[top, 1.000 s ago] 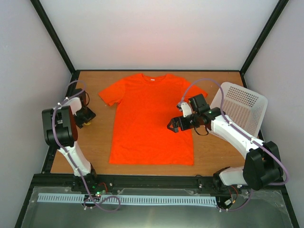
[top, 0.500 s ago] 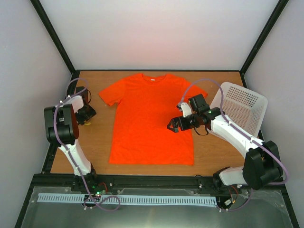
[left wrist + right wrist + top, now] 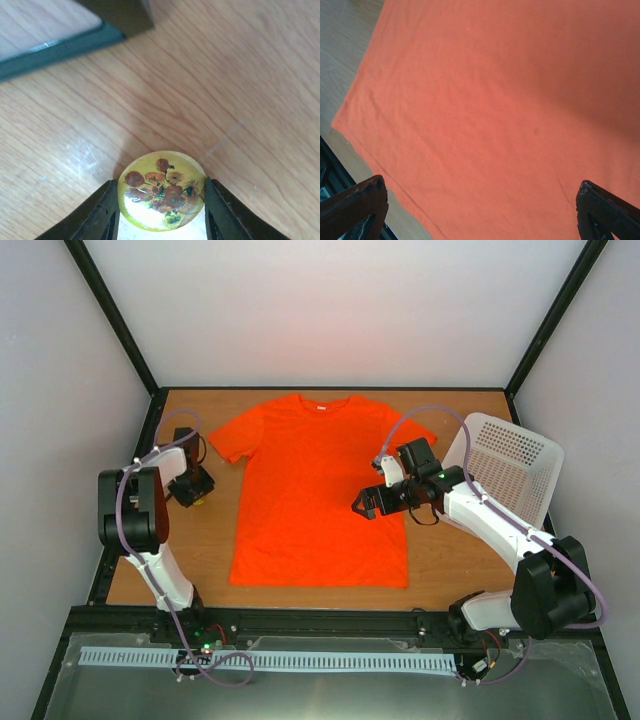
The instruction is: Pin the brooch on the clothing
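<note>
Pinches sunflower brooch by its rim in left gripper; risks squirting it out sideways on lifting. Holds right gripper wide open over orange T-shirt.

— Starting with the shirt: spread flat mid-tabletop, neck toward the far edge, hem toward the near edge.
— And right of that?
— Basket there, at the tabletop's right edge, near the right sleeve.
— Left of the shirt?
— Brooch, down on bare tabletop, beside the left sleeve yet apart from the fabric, close to the left edge. Sits between the left fingers, touching both.
— And the right fingers?
— Up over the shirt's right side, spread wide apart, fabric beneath both; hem and bare tabletop off to the left in the wrist view.
</note>
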